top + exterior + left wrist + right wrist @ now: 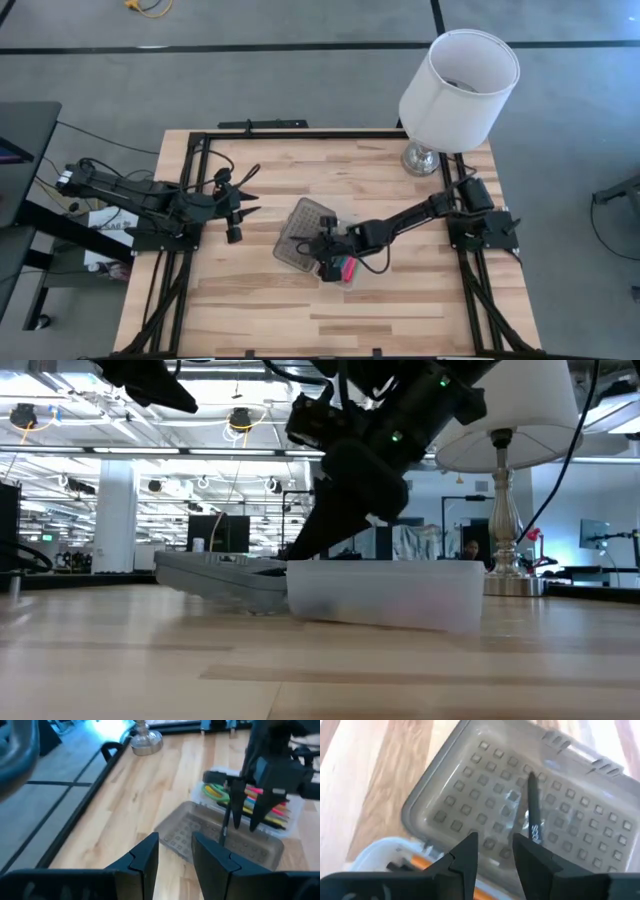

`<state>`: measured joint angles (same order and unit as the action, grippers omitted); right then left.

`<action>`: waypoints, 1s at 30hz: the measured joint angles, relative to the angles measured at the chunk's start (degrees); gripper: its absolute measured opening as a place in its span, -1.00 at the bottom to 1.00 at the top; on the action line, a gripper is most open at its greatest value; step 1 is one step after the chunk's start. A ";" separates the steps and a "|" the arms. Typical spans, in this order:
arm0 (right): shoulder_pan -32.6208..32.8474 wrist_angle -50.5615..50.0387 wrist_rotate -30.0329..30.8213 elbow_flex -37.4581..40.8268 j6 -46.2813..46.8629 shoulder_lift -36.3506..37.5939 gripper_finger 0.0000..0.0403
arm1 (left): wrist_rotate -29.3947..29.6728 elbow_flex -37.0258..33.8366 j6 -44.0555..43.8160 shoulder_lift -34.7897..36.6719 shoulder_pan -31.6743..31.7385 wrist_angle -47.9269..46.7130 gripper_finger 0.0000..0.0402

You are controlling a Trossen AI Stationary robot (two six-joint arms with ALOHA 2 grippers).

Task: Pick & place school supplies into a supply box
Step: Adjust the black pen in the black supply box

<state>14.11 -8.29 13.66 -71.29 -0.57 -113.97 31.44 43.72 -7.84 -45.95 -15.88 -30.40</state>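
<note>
Where the right arm reaches in toward mid-table, finds the right gripper (325, 245) low over the supply box (347, 270), fingers pointing down and spread, with nothing pinched between them. Shows the box's ribbed grey lid (485, 785) swung open and lying flat directly beneath the fingertips, studded inside face up. Puts a thin black pen (532, 815) just beside one finger, outside the gap rather than in it, running alongside that finger down toward the lid (touching the finger or not: cannot tell). Places the clear tray of the box just behind the fingers, toward the gripper's own wrist, joined to the lid along one long side. Counts inside that tray the school supplies (265, 805): pink, orange and yellow sticks lying side by side, plus green scissors (216, 791) at one end. Leaves the left gripper (245, 200) well apart from the box, raised above the wooden table (250, 300), fingers spread on nothing, aimed across at the lid. Sets a white lamp (458, 85) at the table corner near the right arm's base.
</note>
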 joint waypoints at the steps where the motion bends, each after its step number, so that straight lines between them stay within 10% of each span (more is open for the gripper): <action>1: 0.37 -0.34 0.21 0.00 0.02 0.00 -0.42 | -0.62 0.00 -0.10 -0.38 0.00 -0.34 -0.44; 17: 5.53 -5.28 13.69 -0.02 -1.17 5.62 -0.42 | -1.08 -0.02 0.57 -16.95 3.02 -1.37 -0.44; 30: -2.87 -4.35 0.48 -0.02 -6.43 2.97 -0.42 | -1.83 -0.02 1.51 -18.42 3.28 -0.97 -0.44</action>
<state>11.24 -12.64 14.15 -71.31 -7.01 -111.00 29.61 43.70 -6.33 -64.37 -12.60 -31.38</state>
